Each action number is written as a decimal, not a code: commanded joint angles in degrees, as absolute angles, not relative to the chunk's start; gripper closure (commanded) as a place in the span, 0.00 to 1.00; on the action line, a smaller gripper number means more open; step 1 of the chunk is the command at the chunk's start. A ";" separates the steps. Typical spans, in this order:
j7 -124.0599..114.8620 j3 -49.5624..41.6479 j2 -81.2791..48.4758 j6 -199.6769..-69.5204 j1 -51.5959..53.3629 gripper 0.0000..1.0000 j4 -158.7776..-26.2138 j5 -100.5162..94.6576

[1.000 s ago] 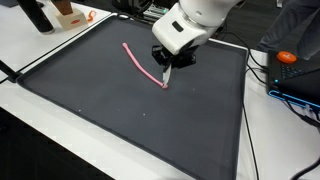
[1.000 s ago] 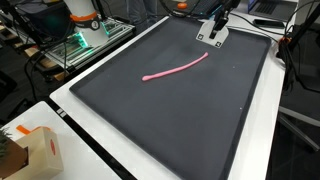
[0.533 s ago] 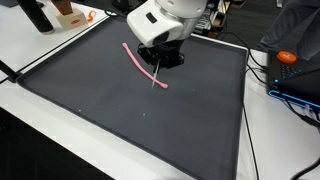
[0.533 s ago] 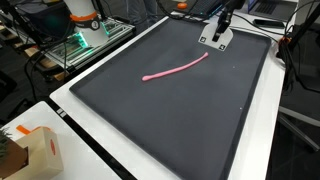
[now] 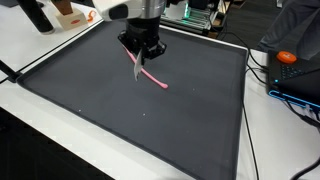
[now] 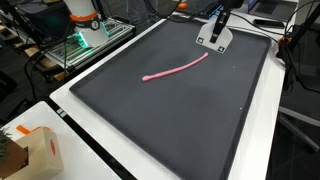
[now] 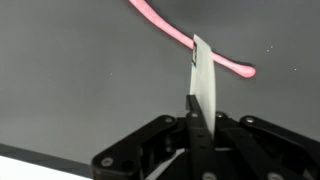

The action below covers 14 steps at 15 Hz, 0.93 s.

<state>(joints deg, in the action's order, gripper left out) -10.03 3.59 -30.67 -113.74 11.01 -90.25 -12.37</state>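
at the counter's (image 5: 35, 115) left edge stands a cardboard box (image 6: 35, 150); we cannot see into it. the dark mat (image 5: 200, 110) carries only the pink cord (image 5: 155, 79), whose long axis slants from upper left to lower right in an exterior view. the gripper (image 5: 138, 61) hangs above the cord, jaws pinched tight on a broad, thin pale plate (image 7: 203, 85) that points down at the mat. in the wrist view the cord crosses behind the plate, just short of its tip, near the cord's right-hand end.

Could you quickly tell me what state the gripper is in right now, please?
Gripper: fingers closed, holding a broad, thin pale plate by one end.
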 commanded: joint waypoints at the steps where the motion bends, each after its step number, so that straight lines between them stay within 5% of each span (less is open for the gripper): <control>1: -11.09 3.06 -25.01 -117.33 8.94 0.99 -98.78 -8.93; 14: -9.85 -0.23 -13.18 -135.80 0.90 0.99 -120.24 -0.14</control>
